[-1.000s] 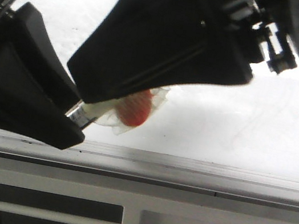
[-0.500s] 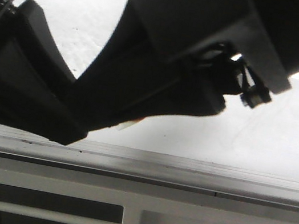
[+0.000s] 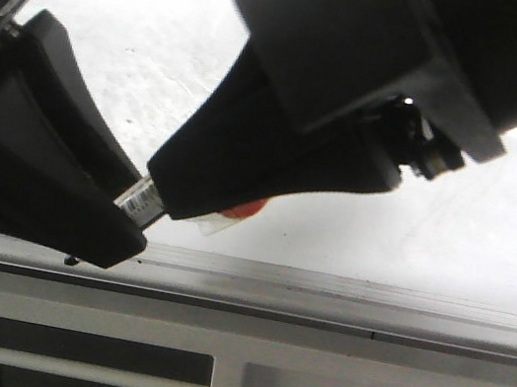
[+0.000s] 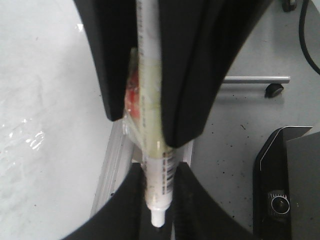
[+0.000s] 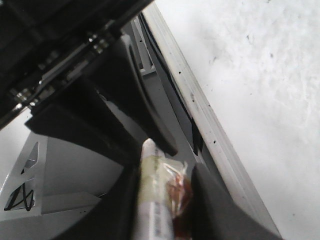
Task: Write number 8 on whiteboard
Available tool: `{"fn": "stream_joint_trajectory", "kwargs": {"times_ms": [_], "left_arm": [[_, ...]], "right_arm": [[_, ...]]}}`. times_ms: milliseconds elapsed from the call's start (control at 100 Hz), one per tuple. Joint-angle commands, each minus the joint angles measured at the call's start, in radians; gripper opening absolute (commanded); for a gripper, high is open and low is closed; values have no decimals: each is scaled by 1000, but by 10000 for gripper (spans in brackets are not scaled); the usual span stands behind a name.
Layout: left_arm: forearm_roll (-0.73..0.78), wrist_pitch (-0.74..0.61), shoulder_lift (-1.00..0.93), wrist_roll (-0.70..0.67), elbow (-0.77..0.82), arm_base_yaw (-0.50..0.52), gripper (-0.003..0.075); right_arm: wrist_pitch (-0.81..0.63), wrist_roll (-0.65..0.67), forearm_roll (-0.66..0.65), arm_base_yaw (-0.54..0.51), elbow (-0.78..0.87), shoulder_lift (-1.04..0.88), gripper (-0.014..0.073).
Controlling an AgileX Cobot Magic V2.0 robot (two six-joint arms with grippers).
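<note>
Two grippers, left (image 3: 129, 216) and right (image 3: 162, 199), I see clamped on one marker (image 4: 152, 145) above the whiteboard (image 3: 490, 244) rail.

A white marker (image 4: 156, 165) with a black barcode is seen, a red patch under clear wrap (image 3: 238, 212) beside it, black grippers (image 3: 142, 203) around it, glossy white whiteboard (image 3: 472, 231), grey rail.

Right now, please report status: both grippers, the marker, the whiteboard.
Left gripper and right gripper both shut on marker, handover. Whiteboard bare here, no 8 visible. Arms block much of the front view.
</note>
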Motion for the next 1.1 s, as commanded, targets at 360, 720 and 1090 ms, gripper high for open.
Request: {"fn": "stream_joint_trajectory", "kwargs": {"times_ms": [360, 720, 1090], "left_arm": [[-231, -105, -215, -18, -33, -1, 438], [-236, -147, -545, -232, 17, 82, 307], [-263, -177, -589, -249, 112, 86, -6]], "right_arm": [[62, 155, -299, 2, -33, -239, -42], [206, 811, -867, 2, -65, -519, -42], [20, 866, -1125, 2, 98, -604, -42]]}}
